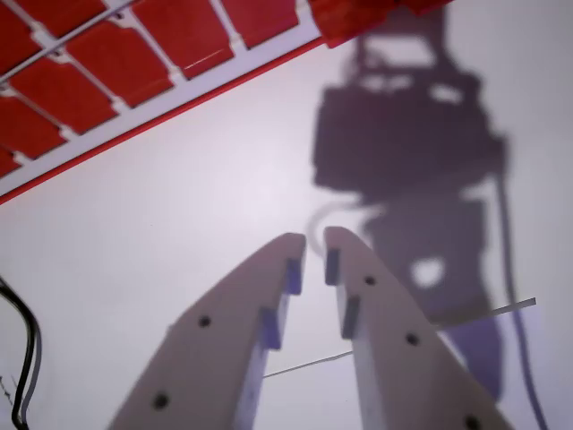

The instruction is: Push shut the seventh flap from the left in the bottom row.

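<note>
End effector (314,244) nearly closed (narrow gap, gripping nothing), hovering over table (161,233), below red flap board (134,63).

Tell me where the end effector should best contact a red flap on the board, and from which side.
Probably press the flat face of a red plastic flap squarely from the front; at least one hangs open past the white grid frame, its free edge exposed. The end effector is nearly closed.
</note>
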You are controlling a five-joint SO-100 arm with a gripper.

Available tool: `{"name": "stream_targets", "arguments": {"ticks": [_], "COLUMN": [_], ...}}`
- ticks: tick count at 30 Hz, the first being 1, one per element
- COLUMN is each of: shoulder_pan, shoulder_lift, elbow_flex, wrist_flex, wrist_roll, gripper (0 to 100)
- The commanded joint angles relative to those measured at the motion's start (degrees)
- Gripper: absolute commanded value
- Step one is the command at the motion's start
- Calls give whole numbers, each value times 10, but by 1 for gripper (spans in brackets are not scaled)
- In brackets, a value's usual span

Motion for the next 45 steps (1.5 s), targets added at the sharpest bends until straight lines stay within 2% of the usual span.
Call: {"name": "stream_targets", "arguments": {"ticks": [1, 24, 45], "shoulder_pan": [4, 18, 22], "shoulder_lift": [-17, -206, -292], "elbow_flex": [-69, -192, -272], "wrist_flex": [-12, -52, -96], "wrist_roll": [1, 16, 28], "gripper": [2, 2, 2]}}
